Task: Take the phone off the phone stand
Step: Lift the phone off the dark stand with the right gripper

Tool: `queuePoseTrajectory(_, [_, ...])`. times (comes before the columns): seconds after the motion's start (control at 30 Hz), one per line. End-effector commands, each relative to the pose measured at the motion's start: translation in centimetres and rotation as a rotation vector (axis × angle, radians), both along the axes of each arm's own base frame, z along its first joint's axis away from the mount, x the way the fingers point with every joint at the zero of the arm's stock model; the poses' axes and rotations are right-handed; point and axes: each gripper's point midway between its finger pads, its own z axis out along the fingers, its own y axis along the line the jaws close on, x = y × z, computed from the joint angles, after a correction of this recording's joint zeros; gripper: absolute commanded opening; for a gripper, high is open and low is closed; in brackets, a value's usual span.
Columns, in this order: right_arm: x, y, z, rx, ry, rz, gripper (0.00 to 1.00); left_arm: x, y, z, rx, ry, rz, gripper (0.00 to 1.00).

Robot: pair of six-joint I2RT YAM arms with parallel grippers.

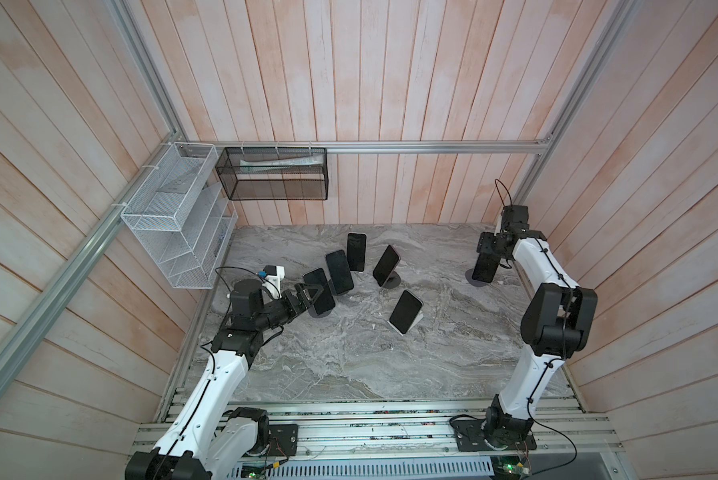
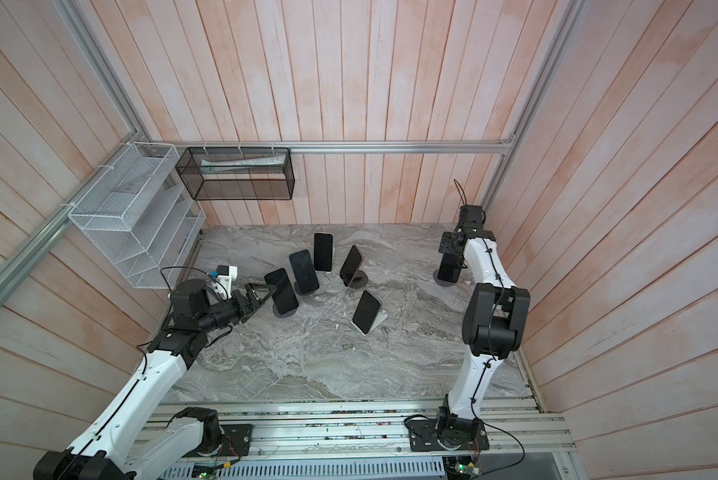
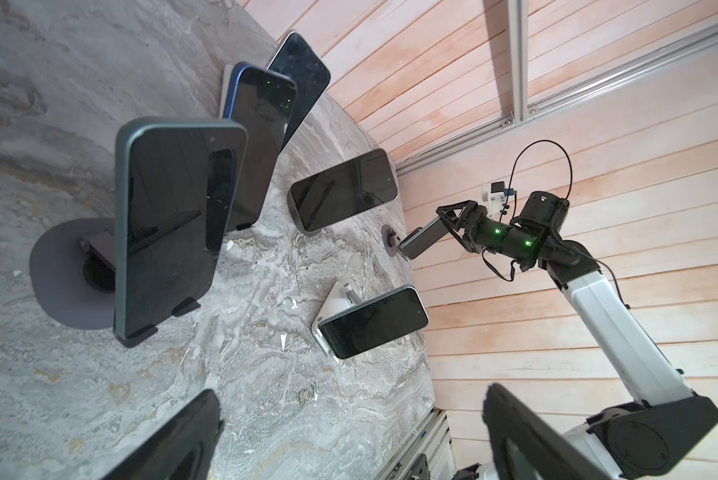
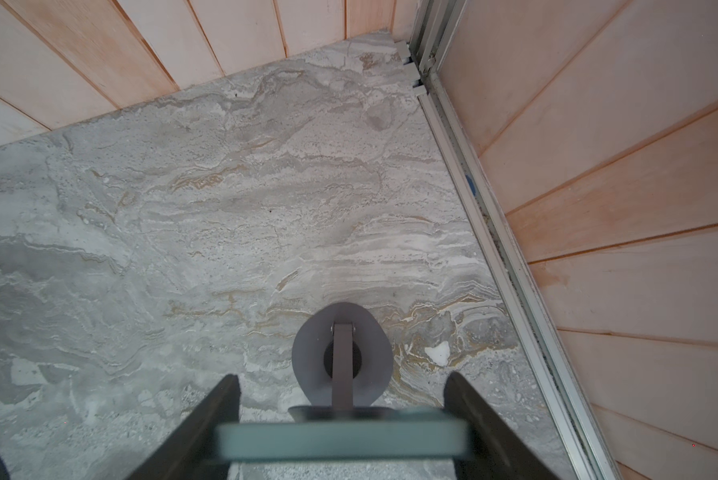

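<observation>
Status: not done yet. The target looks like the dark phone point(image 4: 340, 440) on the round-base stand point(image 4: 307, 353). It sits at the far right of the table point(image 1: 349, 361) in both top views, well apart from the rest.

The right gripper point(image 1: 485, 258) is down over the phone's top end. In the right wrist view both fingers point(image 4: 216, 407) sit against its side edges, so the jaws look closed on it across the width. It's blurred there, so I can't judge how firm the grip is.

The phone looks still seated. Its back is right at the stand's head plate, and in the left wrist view its lower end is just above the base. My read: reach done, grasp apparently made, lift-off and set-down left.

The left gripper point(image 2: 266, 294) has its jaws spread wide and holds nothing. It sits just beside the nearest cluster phone point(image 1: 322, 284), centre-left of the top views. There are five phones in that cluster, all on their stands, none gripped.

If all six must come off, the count is zero so far.
</observation>
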Motion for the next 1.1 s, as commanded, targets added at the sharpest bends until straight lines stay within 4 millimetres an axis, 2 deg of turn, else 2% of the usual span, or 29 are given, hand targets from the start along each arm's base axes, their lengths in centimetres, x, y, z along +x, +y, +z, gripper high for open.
queuePoseTrajectory(0.0, [-0.2, -0.5, 4.6, -0.04, -0.122, -0.012, 0.65, -0.2, -0.3, 0.6, 0.016, -0.028, -0.034, 1.0])
queuePoseTrajectory(0.13, [-1.1, -0.3, 5.6, -0.037, -0.149, -0.011, 0.65, -0.7, -0.3, 0.6, 0.024, -0.032, -0.04, 1.0])
queuePoseTrajectory(0.3, [-2.7, 0.6, 5.8, -0.02, -0.139, -0.001, 0.64, -1.2, -0.3, 1.2, 0.023, -0.059, -0.045, 1.0])
queuePoseTrajectory(0.53, [-6.7, 2.3, 5.8, -0.024, -0.106, 0.026, 0.64, -1.3, -0.5, 1.8, -0.003, -0.078, -0.056, 1.0])
queuePoseTrajectory(0.7, [-9.5, 3.5, 5.5, -0.017, -0.102, 0.037, 0.64, -1.2, -1.1, 1.3, -0.021, -0.067, -0.087, 1.0])
queuePoseTrajectory(0.87, [-11.7, 5.8, 5.2, 0.032, -0.096, 0.069, 0.64, -1.8, -1.0, 0.9, -0.038, -0.061, -0.081, 1.0])
queuePoseTrajectory(1.07, [-13.5, 7.6, 4.6, 0.013, -0.037, 0.113, 0.63, -2.9, -0.8, -1.5, -0.052, -0.009, -0.063, 1.0])
